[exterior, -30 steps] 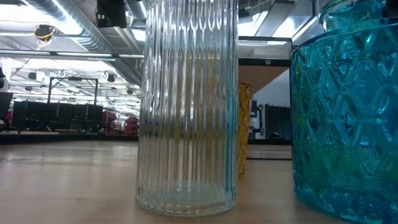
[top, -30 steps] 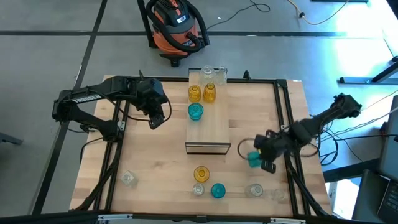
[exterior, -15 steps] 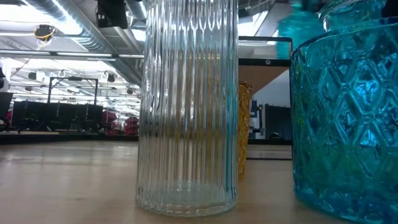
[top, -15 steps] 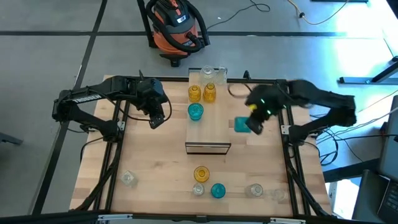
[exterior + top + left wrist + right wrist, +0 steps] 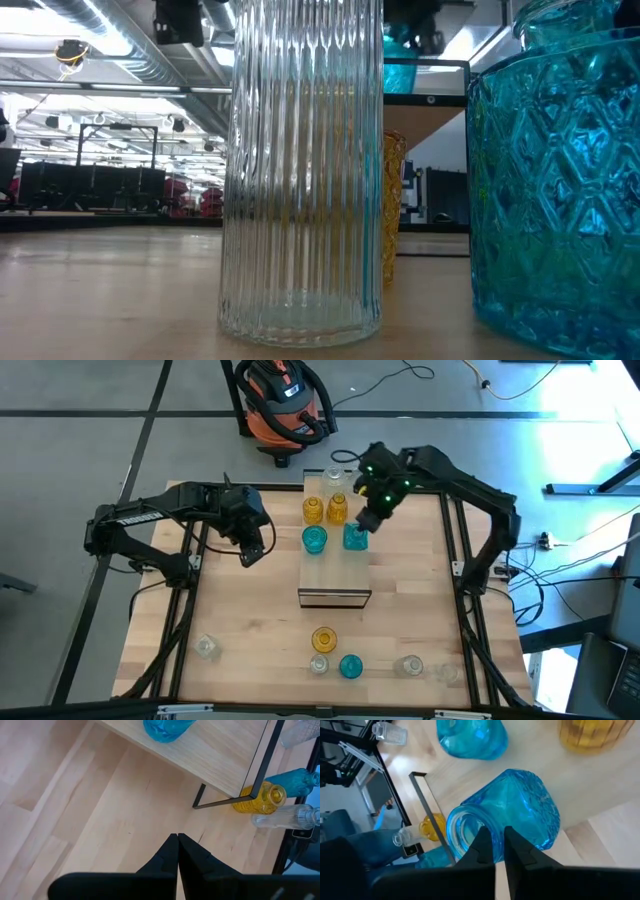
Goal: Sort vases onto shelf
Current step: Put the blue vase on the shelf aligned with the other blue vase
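Note:
The light-wood shelf [image 5: 335, 575] lies mid-table. On its far part stand clear vases [image 5: 335, 479], two amber vases [image 5: 313, 510] and a teal vase [image 5: 314, 540]. My right gripper [image 5: 361, 527] is shut on another teal vase [image 5: 354, 539], over the shelf's right side beside the standing teal one. That held vase also shows in the right wrist view [image 5: 515, 812]. My left gripper [image 5: 249, 554] hangs shut and empty over the table, left of the shelf. Several more vases stand along the near edge, among them an amber one [image 5: 323, 639] and a teal one [image 5: 350, 666]. My right gripper holds the teal vase by the rim of its mouth [image 5: 470, 820], one finger [image 5: 481, 842] inside the opening and the other outside on the wall. The fingers slant down from the table's far right. The vase hangs tilted below them; whether its base touches the shelf I cannot tell.
An orange shop vacuum [image 5: 285, 405] stands beyond the far edge. Black frame rails [image 5: 463, 560] run along both table sides. Close before the low camera stand a ribbed clear vase [image 5: 300, 170] and a teal vase [image 5: 555, 190]. Bare wood lies between the shelf and the right rail.
My right gripper has carried the teal vase up from the table's near right, toward the far edge, then left over the shelf's right side. It rolled its wrist on the way. The vase stayed in the hold throughout.

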Robot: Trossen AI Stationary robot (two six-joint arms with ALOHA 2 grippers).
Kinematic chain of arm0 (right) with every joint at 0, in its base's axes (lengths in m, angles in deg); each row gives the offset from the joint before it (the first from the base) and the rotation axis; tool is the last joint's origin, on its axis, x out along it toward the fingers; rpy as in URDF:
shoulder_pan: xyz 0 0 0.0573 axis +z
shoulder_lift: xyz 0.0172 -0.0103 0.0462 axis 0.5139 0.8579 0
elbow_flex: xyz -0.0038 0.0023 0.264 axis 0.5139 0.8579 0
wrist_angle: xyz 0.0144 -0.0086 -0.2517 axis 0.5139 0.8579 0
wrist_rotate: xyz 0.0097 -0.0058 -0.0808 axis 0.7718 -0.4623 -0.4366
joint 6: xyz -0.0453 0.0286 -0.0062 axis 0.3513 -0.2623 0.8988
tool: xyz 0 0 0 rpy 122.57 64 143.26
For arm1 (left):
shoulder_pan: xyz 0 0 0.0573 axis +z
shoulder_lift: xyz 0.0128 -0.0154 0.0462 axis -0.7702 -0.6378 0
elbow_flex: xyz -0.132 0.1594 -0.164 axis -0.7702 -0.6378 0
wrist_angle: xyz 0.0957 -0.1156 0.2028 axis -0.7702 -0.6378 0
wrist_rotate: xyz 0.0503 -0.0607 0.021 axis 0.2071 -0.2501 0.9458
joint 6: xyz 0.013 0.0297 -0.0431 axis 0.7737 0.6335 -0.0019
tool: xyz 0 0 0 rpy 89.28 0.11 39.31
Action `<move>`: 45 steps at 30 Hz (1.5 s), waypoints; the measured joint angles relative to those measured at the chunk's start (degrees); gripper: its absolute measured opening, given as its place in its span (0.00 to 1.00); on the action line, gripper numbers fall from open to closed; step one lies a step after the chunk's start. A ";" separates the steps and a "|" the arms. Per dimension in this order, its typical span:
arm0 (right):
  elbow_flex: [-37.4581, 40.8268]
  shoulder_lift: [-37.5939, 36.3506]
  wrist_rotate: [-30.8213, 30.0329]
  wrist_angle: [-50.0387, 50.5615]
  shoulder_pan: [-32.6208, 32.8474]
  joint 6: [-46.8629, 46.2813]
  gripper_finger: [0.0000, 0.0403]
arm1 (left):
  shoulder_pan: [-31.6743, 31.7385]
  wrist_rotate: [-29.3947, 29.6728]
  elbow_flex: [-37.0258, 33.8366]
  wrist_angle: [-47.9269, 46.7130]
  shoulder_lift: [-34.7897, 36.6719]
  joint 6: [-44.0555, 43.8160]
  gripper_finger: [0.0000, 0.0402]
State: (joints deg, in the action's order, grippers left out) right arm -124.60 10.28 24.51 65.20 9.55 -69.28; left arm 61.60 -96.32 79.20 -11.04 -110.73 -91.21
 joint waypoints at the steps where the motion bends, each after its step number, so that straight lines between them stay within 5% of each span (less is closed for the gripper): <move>1: 0.00 0.59 0.75 -0.17 -0.63 0.57 0.00 | 0.00 0.00 0.01 -0.19 0.00 0.00 0.00; 14: -0.11 4.82 8.29 -3.86 -2.74 2.05 0.00 | 0.00 0.00 0.01 -0.19 0.00 1.94 0.00; 21: -0.15 5.44 6.78 -5.55 -2.71 2.36 0.01 | -0.02 -0.02 0.04 -0.16 0.00 1.97 0.00; 45: -0.04 5.51 3.80 -8.45 -2.69 0.80 0.30 | -0.02 -0.02 0.04 -0.08 0.00 1.92 0.00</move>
State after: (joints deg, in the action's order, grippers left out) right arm -124.64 15.79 28.31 56.75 6.87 -68.48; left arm 61.58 -96.34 79.24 -11.11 -110.73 -89.29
